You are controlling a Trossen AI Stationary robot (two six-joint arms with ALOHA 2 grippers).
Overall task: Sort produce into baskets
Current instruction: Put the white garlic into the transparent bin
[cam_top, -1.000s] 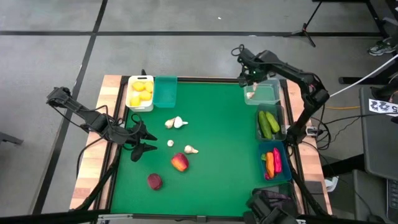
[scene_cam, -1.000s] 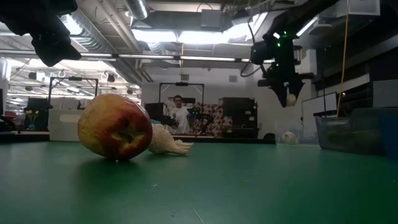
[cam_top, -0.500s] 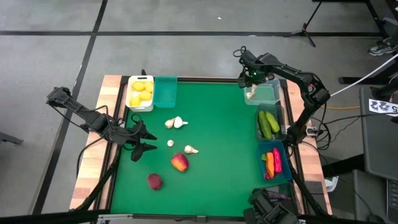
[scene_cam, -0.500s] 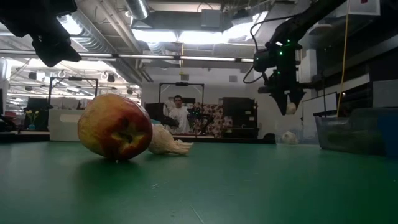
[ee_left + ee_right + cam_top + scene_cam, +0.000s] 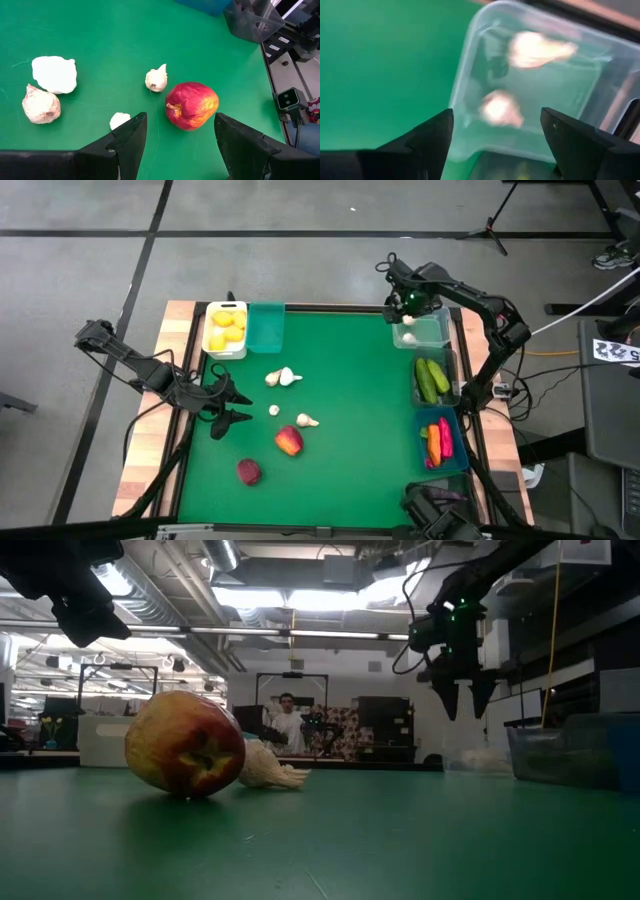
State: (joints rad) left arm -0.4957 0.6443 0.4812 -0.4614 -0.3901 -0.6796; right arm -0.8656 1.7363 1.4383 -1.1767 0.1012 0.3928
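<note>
The right gripper [image 5: 408, 311] is seen at the upper right of the high view, poised above the clear basket [image 5: 432, 330]; its fingers are spread with nothing between them, as is confirmed in the low view [image 5: 466, 700] and in the right wrist view, where two pale garlic bulbs [image 5: 501, 108] are seen lying loose inside the basket. The left gripper [image 5: 233, 406] is held at the left middle of the high view, jaws parted and empty, well above the green mat [image 5: 340, 470]. Unsorted produce is noted at the centre of the mat: a pair of garlic bulbs touching each other [image 5: 283, 377], a small garlic piece [image 5: 274, 410], another garlic [image 5: 307, 420], a red-yellow apple [image 5: 289, 441] and a dark red apple [image 5: 249, 471]. The yellow lemons [image 5: 225, 327] are already gathered in the white basket [image 5: 226, 352] at the upper left, with the teal basket [image 5: 266, 326] beside it apparently empty; cucumbers [image 5: 432, 379] and carrots with chilies [image 5: 436, 440] are lodged in the baskets down the right edge. The coming move is judged to turn on this: the loose pieces lie directly ahead of the left gripper and well apart from the right one, so the left arm is much the nearer. In the left wrist view the apple [image 5: 192, 105] is seen between and just beyond the fingers, with its stem pointing sideways. No brand, label or legible writing is made out.
</note>
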